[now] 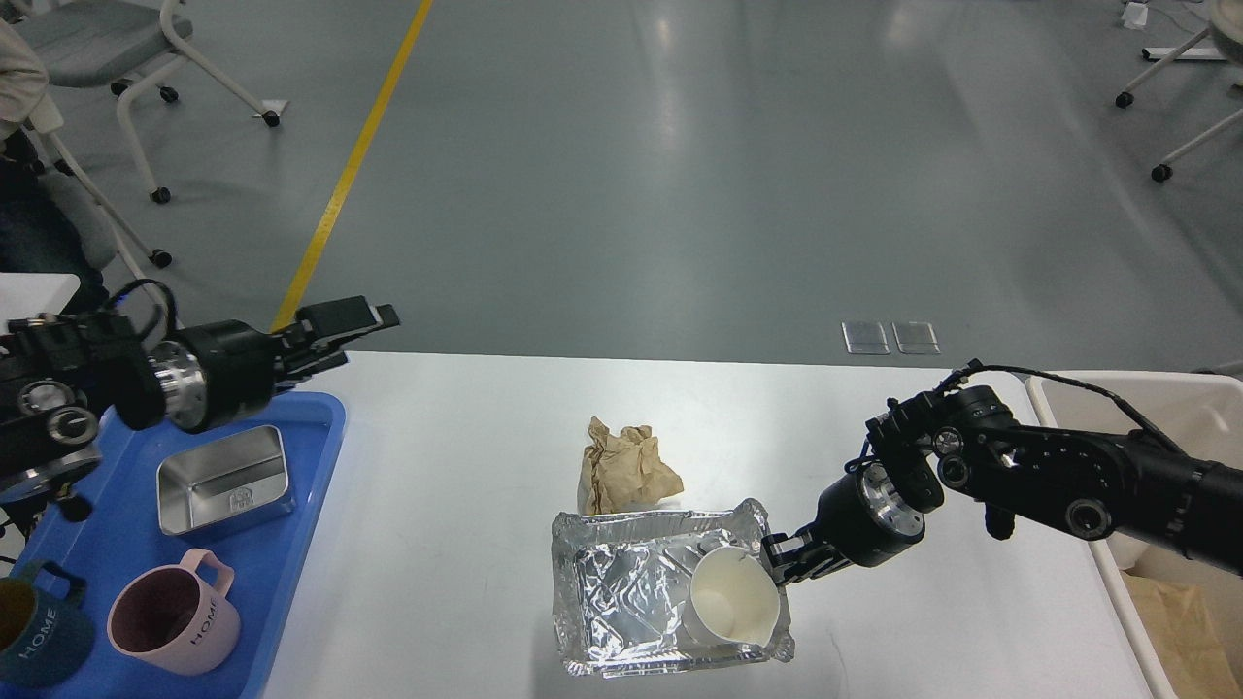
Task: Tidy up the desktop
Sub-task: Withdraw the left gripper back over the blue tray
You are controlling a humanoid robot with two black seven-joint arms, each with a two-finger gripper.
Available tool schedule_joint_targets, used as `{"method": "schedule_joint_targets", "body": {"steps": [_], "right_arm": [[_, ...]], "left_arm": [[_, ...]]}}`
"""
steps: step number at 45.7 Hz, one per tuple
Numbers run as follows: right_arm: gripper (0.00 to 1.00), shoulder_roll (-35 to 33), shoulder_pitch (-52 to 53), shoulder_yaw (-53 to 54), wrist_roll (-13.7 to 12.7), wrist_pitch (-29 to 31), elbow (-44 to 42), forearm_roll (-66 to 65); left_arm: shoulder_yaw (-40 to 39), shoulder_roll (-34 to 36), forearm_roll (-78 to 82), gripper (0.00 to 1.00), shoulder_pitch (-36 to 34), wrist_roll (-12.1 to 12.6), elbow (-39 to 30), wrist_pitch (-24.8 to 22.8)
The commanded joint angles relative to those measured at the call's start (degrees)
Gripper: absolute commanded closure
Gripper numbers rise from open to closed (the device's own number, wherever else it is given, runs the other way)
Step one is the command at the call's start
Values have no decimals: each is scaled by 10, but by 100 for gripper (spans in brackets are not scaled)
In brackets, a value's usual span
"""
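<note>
The white desktop [466,544] holds a crumpled foil tray [621,592] near its front middle. A white paper cup [730,600] stands upright in the tray's right end. A crumpled brown paper ball [626,466] lies just behind the tray. My right gripper [785,561] points left and down at the tray's right rim, right beside the cup's rim. Its dark fingers cannot be told apart. My left gripper [364,335] hovers over the table's back left corner, above the blue tray's far edge, with its fingers apart and empty.
A blue plastic tray [311,456] at the left holds a metal box [225,479], a pink mug [175,621] and a dark teal mug [34,631]. A beige bin [1088,408] stands off the table's right edge with brown paper [1180,631] inside. Office chairs stand on the floor beyond.
</note>
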Motion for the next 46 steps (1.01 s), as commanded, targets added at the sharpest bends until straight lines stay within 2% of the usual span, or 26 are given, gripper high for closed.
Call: {"method": "schedule_joint_targets", "body": {"steps": [1,10,18,35,41,46], "right_arm": [[100,1,1,-4,0,2,0,0],[100,0,3,-4,0,2,-1,-1],[100,-14,3,0,0,2,3,-1],[100,-25,4,0,-1,0,7,-1],[100,-22,3,0,-1,-2,6,-4],[100,-21,4,0,-1,-2,6,-4]], "left_arm": [[-56,65,-14,13,62,-31,-9,2],[-112,144,-77,13,148,-42,-26,9],[-112,181,-113,13,188,-80,-33,43],[-104,237,-154,13,207,-85,-36,60],[-100,228,-153,13,214,-84,-33,61],[-101,193,-147,13,213,-74,-22,61]]}}
